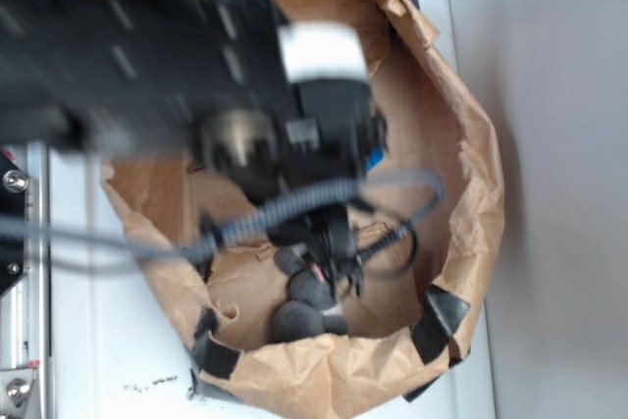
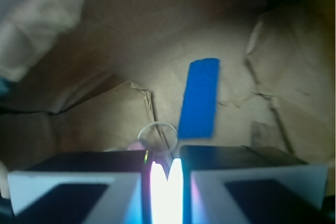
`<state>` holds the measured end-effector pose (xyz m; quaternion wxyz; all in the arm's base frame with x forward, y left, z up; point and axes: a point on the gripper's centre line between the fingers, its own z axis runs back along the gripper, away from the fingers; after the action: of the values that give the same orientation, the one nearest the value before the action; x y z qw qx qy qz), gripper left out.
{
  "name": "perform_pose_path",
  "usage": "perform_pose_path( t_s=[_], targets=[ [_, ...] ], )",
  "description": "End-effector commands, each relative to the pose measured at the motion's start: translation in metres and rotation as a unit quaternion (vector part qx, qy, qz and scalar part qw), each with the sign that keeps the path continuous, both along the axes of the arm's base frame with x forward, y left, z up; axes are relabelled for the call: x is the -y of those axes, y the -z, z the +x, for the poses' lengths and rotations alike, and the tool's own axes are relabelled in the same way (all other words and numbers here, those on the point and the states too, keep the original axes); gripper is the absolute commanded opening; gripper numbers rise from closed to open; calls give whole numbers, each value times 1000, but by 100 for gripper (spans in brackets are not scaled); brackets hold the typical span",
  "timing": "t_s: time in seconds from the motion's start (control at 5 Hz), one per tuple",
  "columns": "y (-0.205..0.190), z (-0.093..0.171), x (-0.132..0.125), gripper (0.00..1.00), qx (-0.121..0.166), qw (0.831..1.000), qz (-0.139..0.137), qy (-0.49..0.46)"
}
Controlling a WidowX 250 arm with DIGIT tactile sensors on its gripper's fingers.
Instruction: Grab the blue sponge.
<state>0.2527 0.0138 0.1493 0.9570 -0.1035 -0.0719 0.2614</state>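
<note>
The blue sponge (image 2: 199,98) lies flat on the brown paper floor of the bag, long side running away from me in the wrist view. My gripper (image 2: 167,156) hangs above the paper, short of the sponge's near end and a little to its left. Its jaws stand almost together, with only a thin bright slit between them and nothing held. In the exterior view the blurred black arm reaches down into the bag and the gripper (image 1: 334,257) is near the bag's floor. There the arm covers most of the sponge, leaving only a small blue patch (image 1: 376,157).
A brown paper bag (image 1: 471,174) with rolled-down walls and black tape patches surrounds the work area. A grey plush mouse (image 1: 299,313) lies at the bag's front edge. A thin ring (image 2: 157,132) lies just ahead of the jaws. Cables (image 1: 294,205) loop across the arm.
</note>
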Motion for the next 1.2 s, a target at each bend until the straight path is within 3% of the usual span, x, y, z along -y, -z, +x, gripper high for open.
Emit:
perform_pose_path(
  t_s=[0.0, 0.2, 1.0],
  targets=[
    [-37, -6, -12, 0, 35, 999, 7, 16],
    [-13, -7, -10, 100, 34, 999, 34, 10],
    [74, 11, -12, 100, 25, 997, 38, 55]
  ],
)
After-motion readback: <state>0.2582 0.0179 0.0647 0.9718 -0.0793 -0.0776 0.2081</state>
